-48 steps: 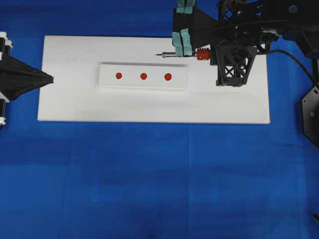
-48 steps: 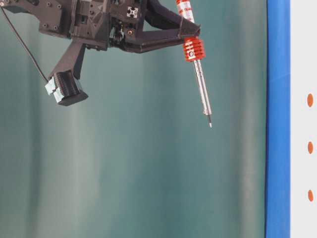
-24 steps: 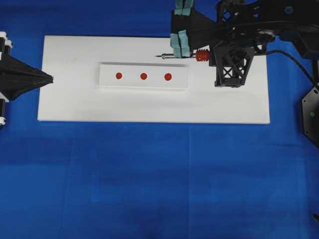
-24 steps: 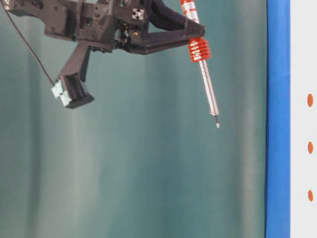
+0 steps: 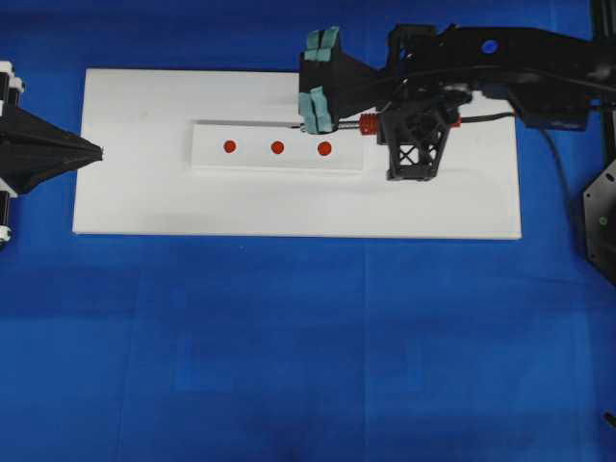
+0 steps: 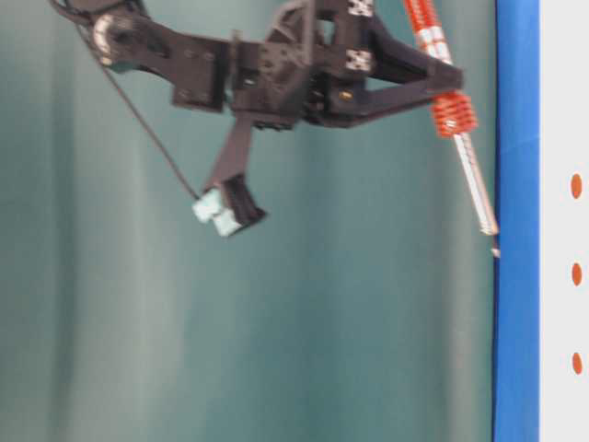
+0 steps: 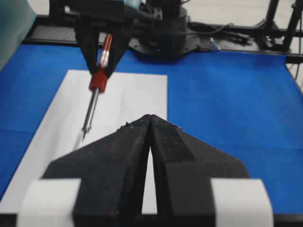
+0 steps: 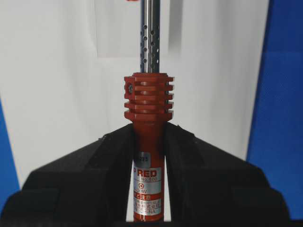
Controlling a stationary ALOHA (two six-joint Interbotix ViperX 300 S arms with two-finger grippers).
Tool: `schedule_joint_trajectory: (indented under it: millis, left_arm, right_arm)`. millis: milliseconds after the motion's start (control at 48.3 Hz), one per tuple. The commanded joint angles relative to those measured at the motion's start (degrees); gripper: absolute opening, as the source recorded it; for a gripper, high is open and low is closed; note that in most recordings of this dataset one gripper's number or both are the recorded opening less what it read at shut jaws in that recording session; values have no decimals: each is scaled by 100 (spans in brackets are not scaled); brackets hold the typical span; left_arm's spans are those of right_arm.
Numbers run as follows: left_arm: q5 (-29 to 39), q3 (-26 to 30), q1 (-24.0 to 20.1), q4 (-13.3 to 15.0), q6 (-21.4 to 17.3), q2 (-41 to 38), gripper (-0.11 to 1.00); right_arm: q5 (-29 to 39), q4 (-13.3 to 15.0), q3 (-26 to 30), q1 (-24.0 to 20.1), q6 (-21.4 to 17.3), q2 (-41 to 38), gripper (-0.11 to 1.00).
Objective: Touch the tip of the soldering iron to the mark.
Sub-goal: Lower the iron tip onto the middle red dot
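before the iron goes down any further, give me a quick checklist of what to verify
1. Right pincer shut on the red-handled soldering iron: ok.
2. Iron gripped straight between the black fingers, shaft pointing ahead: ok.
3. Thin dark tip above the white board, not yet touching: cannot tell; the table-level view is blurred.
4. Tip lined up with one of the three red round marks on the raised white strip: cannot tell; the arm hides it overhead.
5. Left pincer shut and well away from the marks: ok.

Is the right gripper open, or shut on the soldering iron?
Shut: the right gripper clamps the soldering iron by its red handle.
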State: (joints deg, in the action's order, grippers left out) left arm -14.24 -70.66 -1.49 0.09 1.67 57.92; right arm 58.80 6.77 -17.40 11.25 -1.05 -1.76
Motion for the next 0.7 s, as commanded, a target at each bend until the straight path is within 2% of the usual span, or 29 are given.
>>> schedule_joint_trajectory:
  millis: [0,290,683]
  left_arm:
    - [-26,53,9,-18,-9,-26,0]
    - [-26,53,9,-18,-9,-44,0]
    - [-26,53,9,-18,-9,-44,0]
  right_arm:
    - [-167,-9,9,-9,9,-26,6]
    - [-650,-167,-79,-18,44,-369,6]
    - [-765,-202,-185,-35,26,-466,6]
